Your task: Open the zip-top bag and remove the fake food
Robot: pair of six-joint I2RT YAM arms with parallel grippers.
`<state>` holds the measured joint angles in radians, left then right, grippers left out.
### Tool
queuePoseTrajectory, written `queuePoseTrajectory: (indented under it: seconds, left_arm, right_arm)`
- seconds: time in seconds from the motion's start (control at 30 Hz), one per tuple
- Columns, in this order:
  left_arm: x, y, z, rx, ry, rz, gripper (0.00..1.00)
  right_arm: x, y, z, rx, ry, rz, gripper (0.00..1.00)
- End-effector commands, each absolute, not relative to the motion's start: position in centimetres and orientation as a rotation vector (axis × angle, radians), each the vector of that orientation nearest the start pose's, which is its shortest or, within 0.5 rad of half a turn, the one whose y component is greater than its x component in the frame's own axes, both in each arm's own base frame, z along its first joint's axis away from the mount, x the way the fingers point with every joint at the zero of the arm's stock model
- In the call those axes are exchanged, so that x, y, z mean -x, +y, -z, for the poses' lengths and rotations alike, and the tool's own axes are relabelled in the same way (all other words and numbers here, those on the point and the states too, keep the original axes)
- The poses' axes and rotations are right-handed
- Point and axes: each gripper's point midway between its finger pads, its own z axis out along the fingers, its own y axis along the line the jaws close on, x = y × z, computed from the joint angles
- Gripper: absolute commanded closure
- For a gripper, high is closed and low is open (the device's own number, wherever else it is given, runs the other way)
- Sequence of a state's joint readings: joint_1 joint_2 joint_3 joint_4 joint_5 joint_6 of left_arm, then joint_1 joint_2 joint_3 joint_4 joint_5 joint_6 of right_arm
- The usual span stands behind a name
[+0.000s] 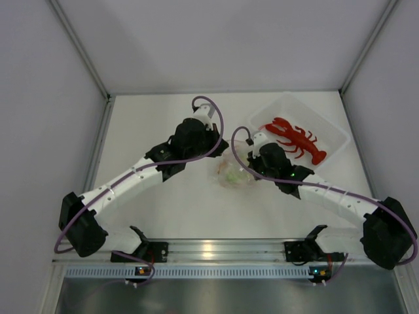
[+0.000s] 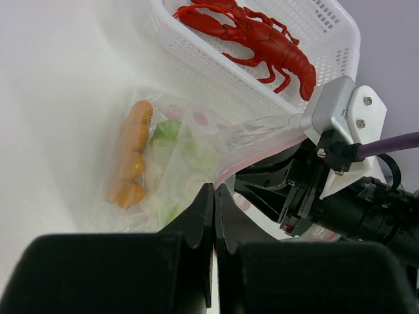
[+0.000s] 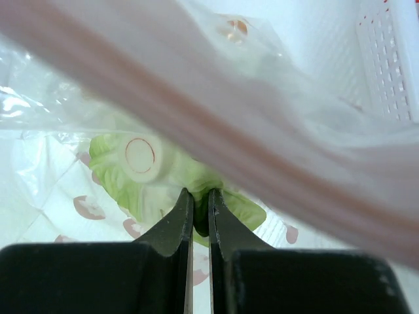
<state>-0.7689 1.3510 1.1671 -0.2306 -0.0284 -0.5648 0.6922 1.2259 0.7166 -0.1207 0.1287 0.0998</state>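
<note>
The zip-top bag (image 1: 234,174) lies mid-table, its mouth raised. In the left wrist view the bag (image 2: 171,108) holds an orange ridged piece (image 2: 131,156) and a white-and-green leafy piece (image 2: 169,132). My left gripper (image 2: 214,191) is shut on the bag's edge by the pink zip strip (image 2: 230,167); it also shows in the top view (image 1: 219,157). My right gripper (image 3: 198,196) reaches in under the zip strip (image 3: 262,163) and is shut on the leafy piece (image 3: 124,167); it also shows in the top view (image 1: 249,166). The red lobster (image 1: 296,139) lies in the white tray (image 1: 335,134).
The white perforated tray (image 2: 330,46) with the lobster (image 2: 262,39) stands just behind and right of the bag. White walls close the table on the left, the back and the right. The right arm's wrist and camera mount (image 2: 340,114) sit close beside my left fingers.
</note>
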Motion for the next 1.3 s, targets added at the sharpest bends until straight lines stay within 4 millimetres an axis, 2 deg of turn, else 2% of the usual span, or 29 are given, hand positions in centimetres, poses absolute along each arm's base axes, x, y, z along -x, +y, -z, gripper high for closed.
queuePoseTrajectory:
  seconds: [0.0, 0.1, 0.17, 0.27, 0.37, 0.43, 0.57, 0.7, 0.83, 1.07, 1.27]
  left_arm:
    - [-30.4, -31.4, -28.1, -0.161, 1.978, 0.887, 1.0]
    - [-30.4, -31.7, -28.2, -0.159, 1.967, 0.889, 1.0]
    - [-30.0, -31.9, -28.4, -0.173, 1.956, 0.872, 1.0]
    - [-28.9, -32.9, -29.0, -0.245, 1.904, 0.842, 1.0]
    - [-27.0, -34.4, -29.8, -0.317, 1.862, 0.847, 1.0]
    - [-26.4, -34.9, -30.5, -0.33, 1.824, 0.866, 1.0]
    - [-25.6, -34.8, -31.0, -0.332, 1.786, 0.843, 1.0]
    - [-26.2, -33.8, -30.6, -0.281, 1.788, 0.786, 1.0]
    - [-26.8, -33.1, -29.9, -0.241, 1.798, 0.729, 1.0]
    - [-27.2, -34.2, -27.6, -0.22, 1.848, 0.691, 1.0]
    - [-27.4, -34.3, -26.4, -0.108, 1.876, 0.671, 1.0]
  right_arm:
    - [-28.4, 22.1, -16.2, 0.498, 2.054, -0.382, 1.0]
    - [-28.2, 22.6, -18.2, 0.492, 2.03, -0.396, 1.0]
    - [-27.8, 22.6, -18.7, 0.491, 2.037, -0.369, 1.0]
    - [-27.8, 23.4, -21.3, 0.47, 2.001, -0.363, 1.0]
    - [-27.9, 24.1, -22.0, 0.439, 2.014, -0.359, 1.0]
    - [-28.4, 24.1, -21.5, 0.387, 2.052, -0.333, 1.0]
    - [-28.7, 24.1, -21.9, 0.321, 2.081, -0.333, 1.0]
    - [-28.2, 23.7, -23.0, 0.311, 2.087, -0.331, 1.0]
    - [-27.2, 23.4, -23.0, 0.347, 2.109, -0.313, 1.0]
    - [-25.0, 23.7, -23.4, 0.433, 2.122, -0.297, 1.0]
    - [-23.1, 23.7, -25.6, 0.453, 2.084, -0.284, 1.0]
